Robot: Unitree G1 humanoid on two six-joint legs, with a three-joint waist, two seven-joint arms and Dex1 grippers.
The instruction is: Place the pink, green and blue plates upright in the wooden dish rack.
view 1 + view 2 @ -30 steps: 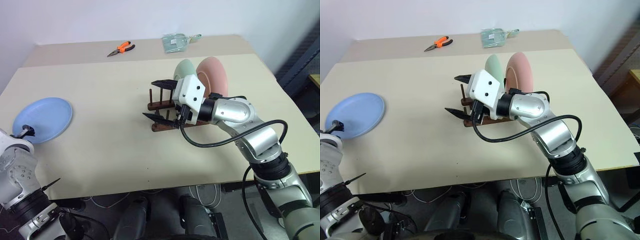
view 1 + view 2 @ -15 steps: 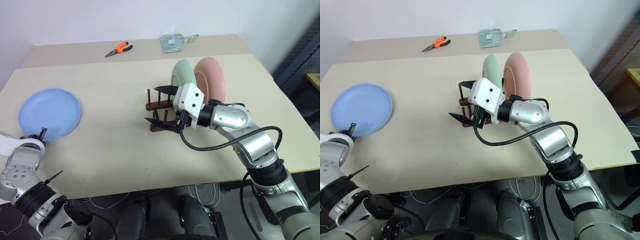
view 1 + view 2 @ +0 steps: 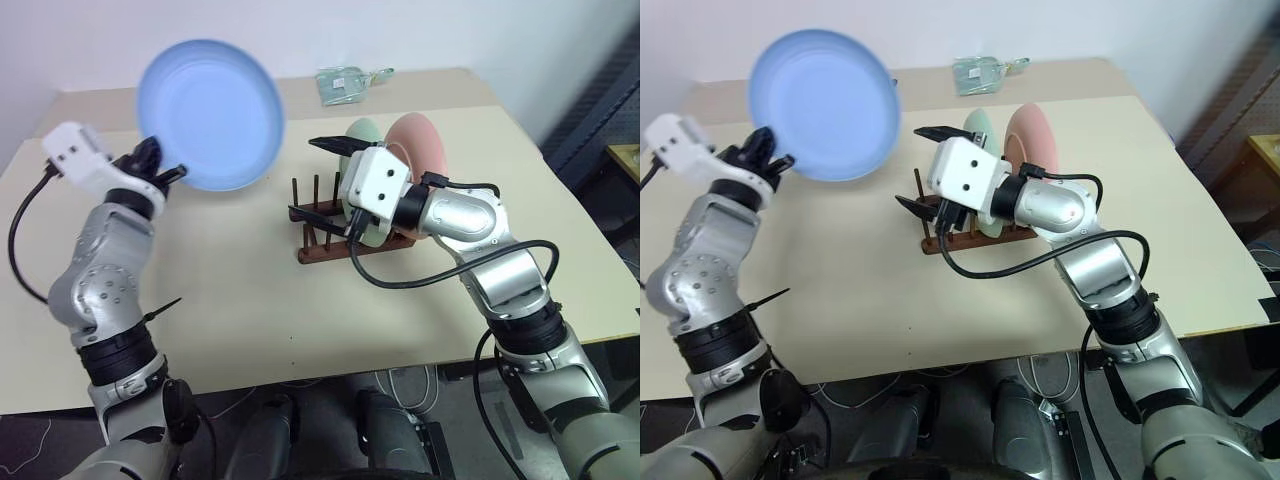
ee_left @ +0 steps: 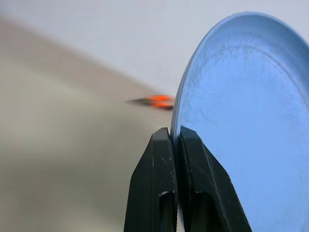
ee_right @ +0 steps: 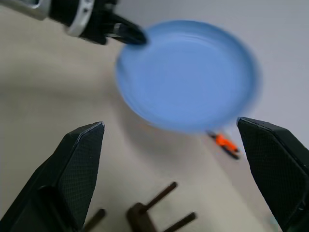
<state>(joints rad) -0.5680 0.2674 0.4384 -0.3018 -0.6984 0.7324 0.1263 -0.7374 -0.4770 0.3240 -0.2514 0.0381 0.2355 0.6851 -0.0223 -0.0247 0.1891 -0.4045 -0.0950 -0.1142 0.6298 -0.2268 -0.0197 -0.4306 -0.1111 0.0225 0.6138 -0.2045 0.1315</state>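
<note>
**Blue plate off the table, in the left gripper**

Since a second ago the left gripper (image 3: pixel 163 166) has clamped onto the blue plate's (image 3: pixel 212 114) rim and swung it up off the table (image 3: pixel 230 290). It was flat at the table's 9 o'clock edge; now it's in the air at roughly 10 o'clock from the wooden dish rack (image 3: pixel 322 235), well apart from it, face tilted toward the room.

- Left jaws: clenched on the plate's rim at its lower left. The left wrist view shows both black fingers (image 4: pixel 159 183) pinched tight with the rim between them.
- Right gripper (image 3: pixel 320 178): jaws spread wide, nothing in them. It hangs over the rack's front pegs, barely shifted from before.
- Green plate (image 3: pixel 362 134) and pink plate (image 3: pixel 418 146): upright in the rack's far slots, green just left of pink, same as before.
- Rack's near pegs bare.

Elsewhere: orange pliers (image 5: pixel 226 144) near the table's 12 o'clock edge, a clear packet (image 3: pixel 346 82) to their right, neither touched.
</note>
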